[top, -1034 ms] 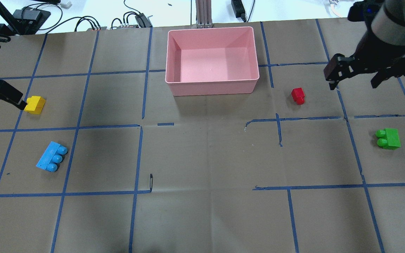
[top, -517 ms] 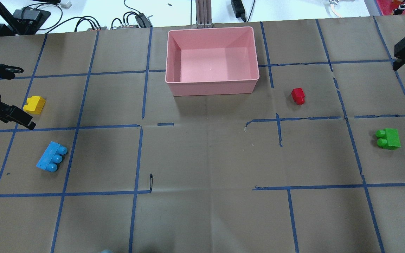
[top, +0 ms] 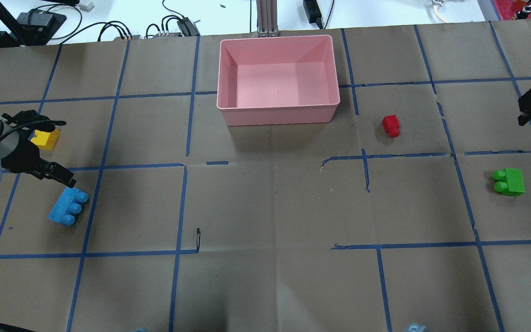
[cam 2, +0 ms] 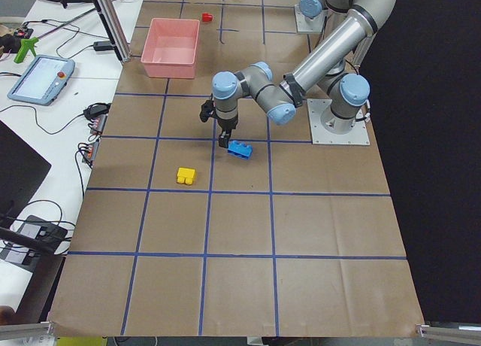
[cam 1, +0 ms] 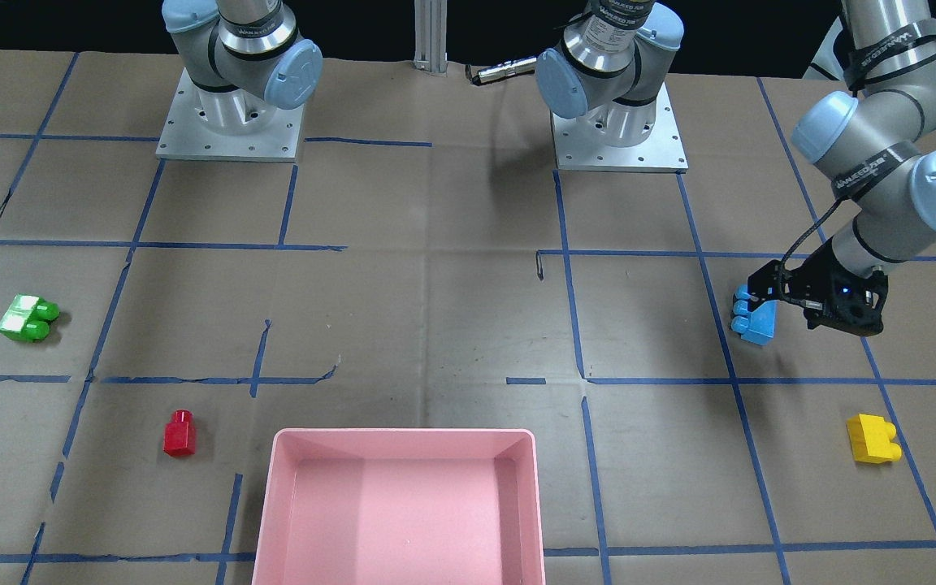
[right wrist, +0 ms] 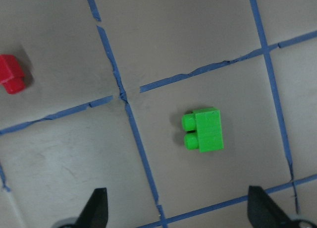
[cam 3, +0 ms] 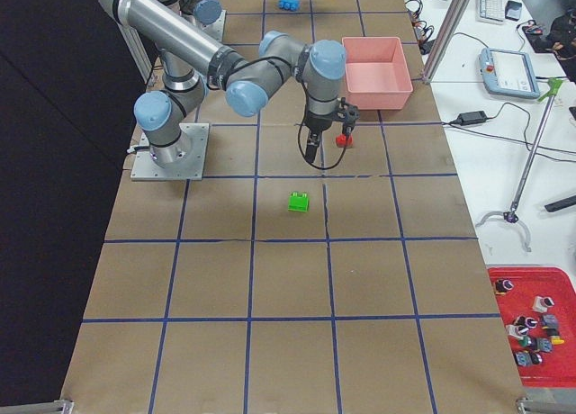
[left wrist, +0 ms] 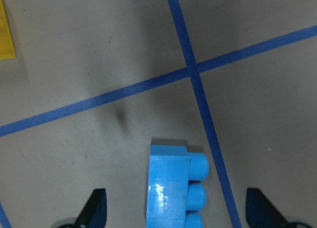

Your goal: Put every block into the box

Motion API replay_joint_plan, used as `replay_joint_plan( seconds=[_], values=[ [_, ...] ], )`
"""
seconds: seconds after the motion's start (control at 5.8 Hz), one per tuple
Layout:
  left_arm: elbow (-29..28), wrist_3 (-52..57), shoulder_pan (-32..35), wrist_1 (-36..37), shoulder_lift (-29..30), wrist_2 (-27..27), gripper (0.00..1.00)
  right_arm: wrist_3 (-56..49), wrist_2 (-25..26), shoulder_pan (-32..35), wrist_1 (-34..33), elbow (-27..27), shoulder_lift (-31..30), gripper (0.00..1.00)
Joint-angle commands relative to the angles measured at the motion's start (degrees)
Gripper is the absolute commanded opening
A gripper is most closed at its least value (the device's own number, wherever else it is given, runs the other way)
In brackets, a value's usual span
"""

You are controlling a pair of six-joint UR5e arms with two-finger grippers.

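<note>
The light-blue brick (top: 68,208) lies at the table's left, and the yellow brick (top: 46,138) lies farther out beyond it. My left gripper (top: 68,153) is open and hovers over the blue brick's far end, which sits between the fingertips in the left wrist view (left wrist: 171,188). The red brick (top: 391,125) lies right of the empty pink box (top: 277,115). The green brick (top: 510,181) lies at the right. My right gripper (right wrist: 178,210) is open and empty, high above the table at the right edge, with the green brick (right wrist: 204,130) ahead of it.
Blue tape lines (top: 182,203) cross the brown paper table cover. Cables and power bricks (top: 173,25) lie beyond the far edge behind the box. Both arm bases (cam 1: 228,122) stand at the robot's side of the table.
My left gripper has moved from beside the yellow brick back toward the robot, to over the blue brick. My right gripper has swung out to the right edge, then toward the green brick.
</note>
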State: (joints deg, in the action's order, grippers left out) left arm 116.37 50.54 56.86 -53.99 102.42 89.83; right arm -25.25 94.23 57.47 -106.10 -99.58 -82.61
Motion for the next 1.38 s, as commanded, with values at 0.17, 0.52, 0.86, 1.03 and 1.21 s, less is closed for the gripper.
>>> replay_joint_plan(
  seconds=[0.17, 0.52, 0.86, 1.03, 1.21],
  values=[
    [4.0, 0.4, -0.1, 8.6, 4.7, 0.1, 0.99, -8.3, 3.4, -2.7, -23.8, -12.8, 5.3, 0.99],
    [4.7, 2.1, -0.2, 8.7, 4.4, 0.3, 0.99, -8.6, 3.3, -4.8, -24.2, -15.6, 6.7, 1.0],
    [5.4, 2.4, -0.3, 8.6, 3.8, 0.4, 0.96, -8.3, 2.8, -4.9, -24.9, -15.1, 10.6, 0.99],
    [5.4, 2.5, -0.3, 8.6, 3.8, 0.7, 0.9, -8.2, 2.5, -4.9, -24.9, -15.3, 10.7, 0.99],
    [5.7, 2.6, -0.4, 8.6, 4.2, 0.7, 0.89, -8.2, 0.0, -4.8, -24.9, -15.2, 10.8, 0.99]
  ],
)
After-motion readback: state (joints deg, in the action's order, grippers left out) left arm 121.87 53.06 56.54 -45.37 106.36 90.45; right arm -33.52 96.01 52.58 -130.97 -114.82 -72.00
